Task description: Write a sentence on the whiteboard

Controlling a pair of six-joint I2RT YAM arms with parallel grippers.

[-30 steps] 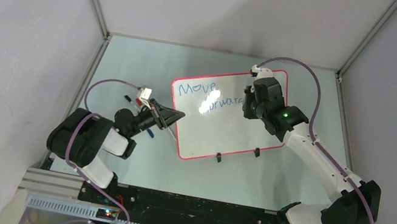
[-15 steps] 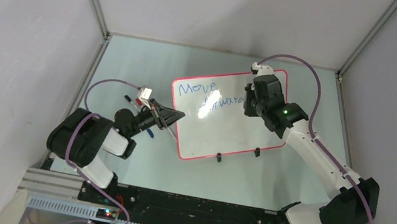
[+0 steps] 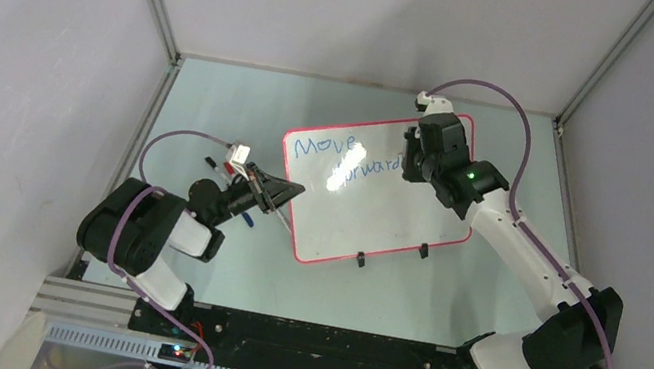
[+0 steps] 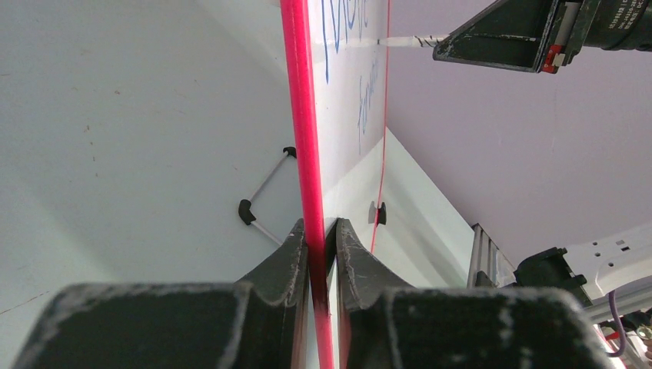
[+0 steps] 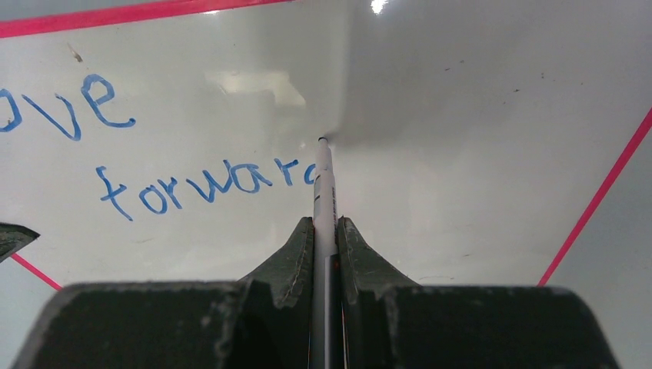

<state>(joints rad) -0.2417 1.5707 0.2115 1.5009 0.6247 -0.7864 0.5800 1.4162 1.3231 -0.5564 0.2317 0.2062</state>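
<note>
The whiteboard (image 3: 369, 212), white with a thin red-pink frame, lies angled at the table's middle. My left gripper (image 3: 287, 194) is shut on its left edge; in the left wrist view the frame (image 4: 300, 115) runs between the closed fingers of the left gripper (image 4: 321, 231). My right gripper (image 3: 411, 159) is over the board's upper right, shut on a white marker (image 5: 324, 184). The marker's tip touches the board just above the end of the second line. The sentence (image 5: 200, 184) reads "Move forward" in blue, with the last letter partly hidden behind the marker.
Loose markers (image 3: 222, 167) lie on the table left of my left gripper. Two black clip feet (image 3: 360, 260) sit on the board's near edge. A thin wire prop with black ends (image 4: 265, 181) shows behind the board. Grey walls and metal posts enclose the table.
My right gripper has moved a little toward the far edge of the board with the marker. The left arm and the board have not moved.
</note>
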